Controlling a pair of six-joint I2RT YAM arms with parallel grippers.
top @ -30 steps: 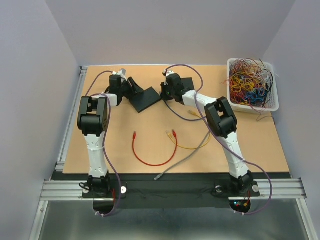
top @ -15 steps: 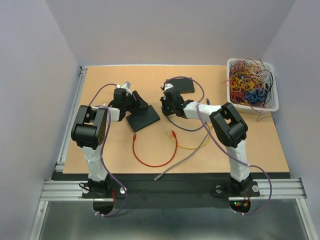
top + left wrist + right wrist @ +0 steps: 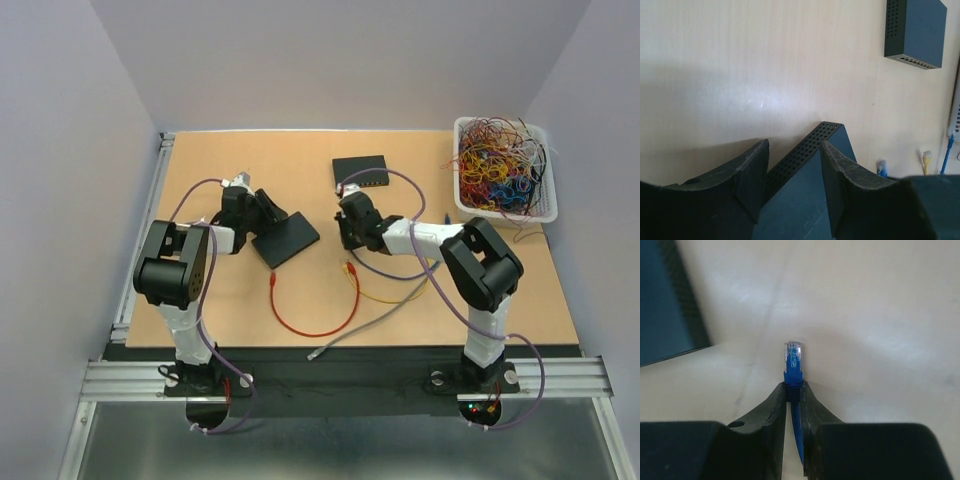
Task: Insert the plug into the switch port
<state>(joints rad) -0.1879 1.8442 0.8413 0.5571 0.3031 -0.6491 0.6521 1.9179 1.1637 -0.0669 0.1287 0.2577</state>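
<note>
A flat black switch [image 3: 287, 239] lies tilted between my left gripper's fingers [image 3: 754, 175], its perforated side [image 3: 805, 150] facing sideways. My left gripper [image 3: 266, 212] is shut on this switch, left of the table's middle. A second black switch [image 3: 361, 170] sits at the back centre and also shows in the left wrist view [image 3: 916, 31]. My right gripper [image 3: 794, 387] is shut on a blue plug [image 3: 793, 356], whose clear tip sticks out past the fingertips just above the table. In the top view my right gripper [image 3: 348, 227] hangs right of the held switch, apart from it.
A red cable [image 3: 305, 322], a yellow cable [image 3: 375, 292] and a grey cable [image 3: 372, 310] lie on the table's near half. A white basket [image 3: 463, 125] full of tangled cables stands at the back right. A yellow plug [image 3: 926, 157] shows beyond the held switch.
My left gripper has drawn the held switch nearer and slightly left. My right gripper has moved nearer with the blue plug, uncovering the second switch at the back.
</note>
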